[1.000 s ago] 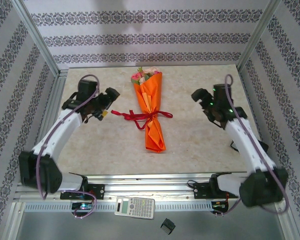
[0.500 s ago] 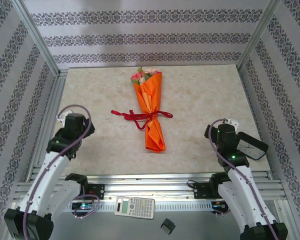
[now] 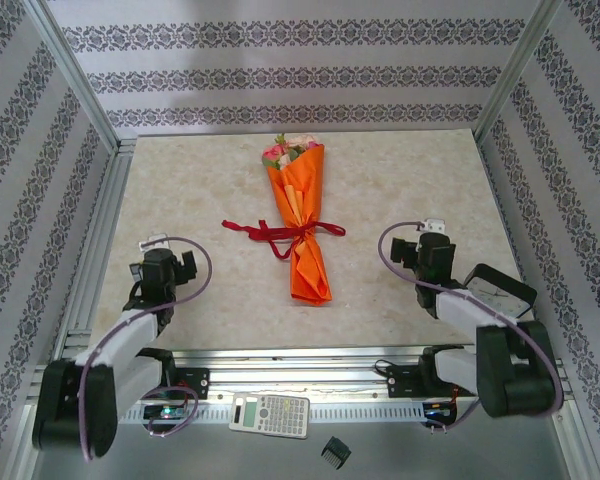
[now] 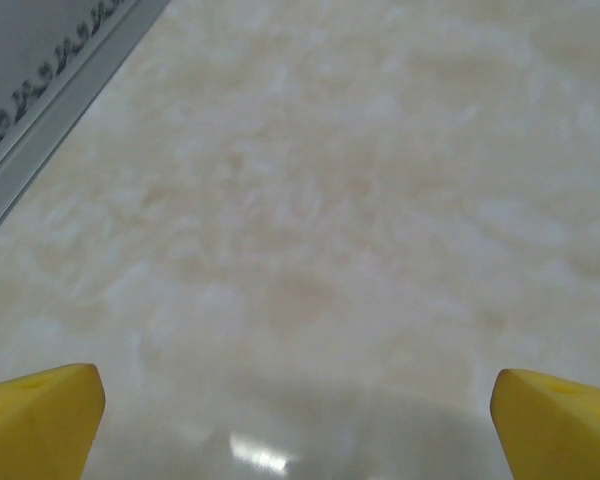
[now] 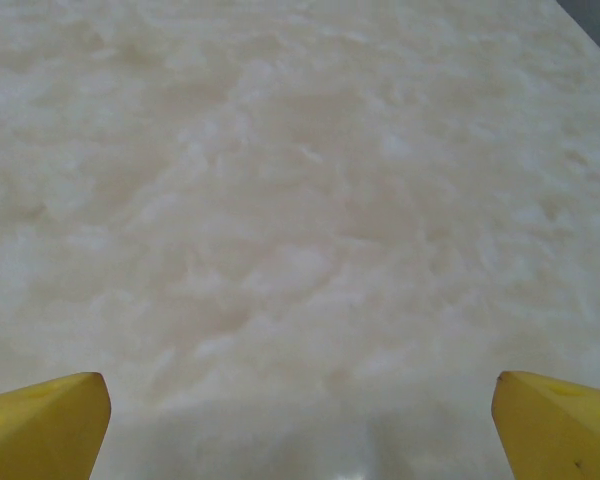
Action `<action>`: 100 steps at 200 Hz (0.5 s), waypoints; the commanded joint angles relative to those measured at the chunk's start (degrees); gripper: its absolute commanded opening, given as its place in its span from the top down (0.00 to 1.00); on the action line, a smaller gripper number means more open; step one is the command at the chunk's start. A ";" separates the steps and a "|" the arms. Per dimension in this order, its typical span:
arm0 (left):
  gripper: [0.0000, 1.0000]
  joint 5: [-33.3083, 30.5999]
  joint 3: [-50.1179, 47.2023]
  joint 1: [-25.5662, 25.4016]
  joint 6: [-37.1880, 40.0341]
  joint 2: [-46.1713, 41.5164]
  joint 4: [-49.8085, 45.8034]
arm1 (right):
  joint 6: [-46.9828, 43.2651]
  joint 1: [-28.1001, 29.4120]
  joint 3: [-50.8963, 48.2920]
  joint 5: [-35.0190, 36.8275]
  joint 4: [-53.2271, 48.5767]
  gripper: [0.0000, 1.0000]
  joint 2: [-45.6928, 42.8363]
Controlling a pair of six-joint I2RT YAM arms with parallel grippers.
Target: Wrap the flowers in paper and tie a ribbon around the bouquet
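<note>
The bouquet (image 3: 302,225) lies in the middle of the table, a narrow orange paper (image 3: 308,270) cone with its wide end pointing away. Pink and cream flowers (image 3: 288,151) with green leaves show at that end. The dark red ribbon (image 3: 280,231) is tied round the cone's waist, its ends trailing left and right. My left gripper (image 3: 160,250) sits low near the table's front left, well apart from the bouquet, with yellow fingertips (image 4: 40,420) spread wide over bare tabletop. My right gripper (image 3: 432,232) sits at the front right, also open, fingertips (image 5: 560,425) wide apart with nothing between them.
The marble-look table (image 3: 400,180) is fenced by an aluminium frame and patterned walls; a rail (image 3: 102,240) runs along its left edge. A calculator (image 3: 270,412) and a small black object (image 3: 335,452) lie on the metal shelf in front of the arm bases.
Both arms have drawn back from either side of the bouquet toward the near edge and folded down low. Bouquet and ribbon have not moved. Both grippers stayed open.
</note>
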 commanded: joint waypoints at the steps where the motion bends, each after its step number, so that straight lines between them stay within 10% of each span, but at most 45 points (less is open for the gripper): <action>1: 0.01 7.46 -1.32 4.03 -0.28 7.89 25.31 | -2.49 -1.58 1.49 -5.91 16.11 0.02 4.63; 65: 0.01 14.89 2.43 8.14 0.40 23.03 38.03 | -1.66 -5.20 0.80 -10.31 31.67 0.02 17.02; 92: 0.01 20.95 -4.49 6.89 4.41 35.56 64.99 | -2.63 -4.52 1.49 -10.23 28.88 0.02 16.88; 100: 0.01 22.87 -1.44 7.25 4.45 34.15 57.98 | -2.63 -4.16 2.79 -9.39 27.97 0.02 16.79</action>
